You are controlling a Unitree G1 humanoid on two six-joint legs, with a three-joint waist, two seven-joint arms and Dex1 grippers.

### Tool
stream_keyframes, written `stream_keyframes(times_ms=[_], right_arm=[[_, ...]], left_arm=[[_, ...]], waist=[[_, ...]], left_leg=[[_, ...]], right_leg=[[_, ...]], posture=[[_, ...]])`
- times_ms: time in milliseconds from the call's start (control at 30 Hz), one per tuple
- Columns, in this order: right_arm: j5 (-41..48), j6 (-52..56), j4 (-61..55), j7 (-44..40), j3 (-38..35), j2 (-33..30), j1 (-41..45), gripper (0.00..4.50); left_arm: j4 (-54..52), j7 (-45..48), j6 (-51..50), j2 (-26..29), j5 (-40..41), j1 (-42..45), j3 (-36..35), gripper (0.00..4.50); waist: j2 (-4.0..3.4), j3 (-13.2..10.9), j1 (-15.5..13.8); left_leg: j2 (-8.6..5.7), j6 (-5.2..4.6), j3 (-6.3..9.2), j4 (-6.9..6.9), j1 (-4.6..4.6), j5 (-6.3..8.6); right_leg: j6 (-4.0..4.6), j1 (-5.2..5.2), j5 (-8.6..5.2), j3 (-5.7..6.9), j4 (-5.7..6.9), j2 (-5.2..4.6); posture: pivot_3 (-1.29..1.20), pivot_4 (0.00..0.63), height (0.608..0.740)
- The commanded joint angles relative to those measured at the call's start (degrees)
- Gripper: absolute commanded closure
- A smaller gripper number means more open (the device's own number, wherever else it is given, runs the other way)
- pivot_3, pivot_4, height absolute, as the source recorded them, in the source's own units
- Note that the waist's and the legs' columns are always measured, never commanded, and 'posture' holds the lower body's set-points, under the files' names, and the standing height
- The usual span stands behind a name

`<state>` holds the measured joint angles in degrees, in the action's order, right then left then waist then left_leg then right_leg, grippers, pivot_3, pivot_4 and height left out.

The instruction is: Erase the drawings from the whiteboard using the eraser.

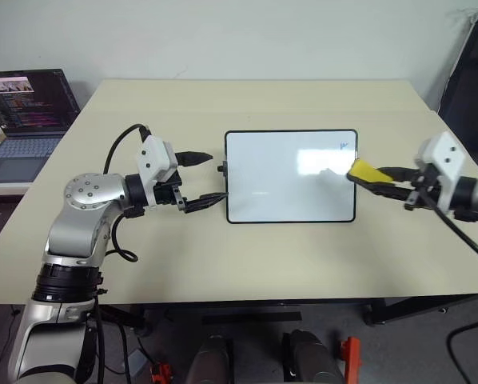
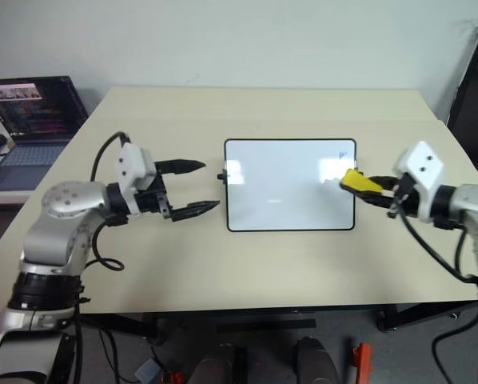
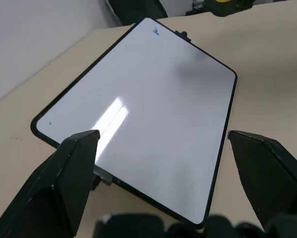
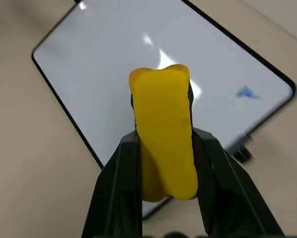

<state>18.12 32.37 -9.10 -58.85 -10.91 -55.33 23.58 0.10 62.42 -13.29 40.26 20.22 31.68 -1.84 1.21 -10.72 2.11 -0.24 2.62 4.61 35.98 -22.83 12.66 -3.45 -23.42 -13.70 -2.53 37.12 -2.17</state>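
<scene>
Right hand (image 2: 365,186): pinching the eraser (image 4: 163,134) between both black fingers (image 4: 119,183). The yellow block sticks out past the fingertips. Arm comes in from the right side of the bench (image 1: 263,256), hand pointing across toward the left hand and tilted slightly down. The eraser tip is over the right edge of the whiteboard (image 1: 291,176), raised off the surface, not pressed on it as far as I can tell.

Left hand (image 1: 203,178): fingers spread wide, holding nothing. One finger sits higher and further from the robot, the other lower and nearer. Forearm roughly level, hand pointing right at the whiteboard's left short edge. Fingertips are just beside the frame and the small black knob (image 1: 221,168) there; can't tell if they touch.

The whiteboard lies flat on the bench between the two hands, long side running hand to hand. One blue drawing (image 1: 344,146) is visible in the far corner on the right hand's side, just beyond the eraser tip. Rest of the board looks white with glare patches.

A laptop (image 1: 23,112) with its screen on sits well off to the outside of the left arm.
</scene>
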Motion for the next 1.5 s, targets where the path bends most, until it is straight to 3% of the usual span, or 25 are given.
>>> stream_keyframes(times_ms=[33,600,900,1233,1500], right_arm=[[-2.0,-5.2,3.6,-0.7,-1.9,-3.2,1.1,3.48],[-3.9,-10.5,12.0,1.1,2.0,-2.1,7.9,3.48],[-9.6,-14.0,21.9,23.1,3.7,16.0,17.5,3.48],[-14.1,-14.7,21.9,30.8,6.3,22.8,13.7,3.48],[-14.9,-15.4,26.5,35.3,6.0,26.4,16.1,3.48]], left_arm=[[-0.2,1.0,0.6,1.4,0.3,0.9,-1.0,0.0],[-1.5,0.4,0.2,2.3,0.7,-0.6,-2.0,0.0],[-0.6,0.0,0.7,0.7,0.3,0.1,-0.8,0.0],[-1.6,-0.3,0.1,0.0,0.4,-0.6,-0.5,0.0],[-1.8,-0.3,-0.1,-0.1,0.5,-0.4,-0.2,0.0]], waist=[[0.0,0.0,0.2],[0.0,0.0,0.2],[-0.02,0.0,0.9],[-0.02,0.0,0.2],[-0.02,0.0,0.8]], left_leg=[[0.0,0.0,-0.02,0.0,0.0,0.0],[-0.01,0.01,-0.02,0.0,-0.03,0.0],[-0.01,0.02,0.01,0.03,0.01,-0.01],[-0.07,0.04,0.01,-0.01,-0.08,0.01],[-0.05,0.03,-0.01,0.05,0.0,0.0]], right_leg=[[-0.02,0.0,0.01,-0.02,-0.02,0.0],[-0.03,0.01,0.03,-0.03,-0.05,-0.02],[0.02,0.03,0.11,-0.04,0.03,0.0],[0.21,0.0,0.24,-0.01,-0.05,-0.08],[0.22,0.04,0.24,-0.05,0.01,-0.04]], posture=[[0.0,0.15,0.74],[0.0,0.15,0.74],[0.0,0.15,0.74],[0.0,0.15,0.74],[0.0,0.15,0.74]])
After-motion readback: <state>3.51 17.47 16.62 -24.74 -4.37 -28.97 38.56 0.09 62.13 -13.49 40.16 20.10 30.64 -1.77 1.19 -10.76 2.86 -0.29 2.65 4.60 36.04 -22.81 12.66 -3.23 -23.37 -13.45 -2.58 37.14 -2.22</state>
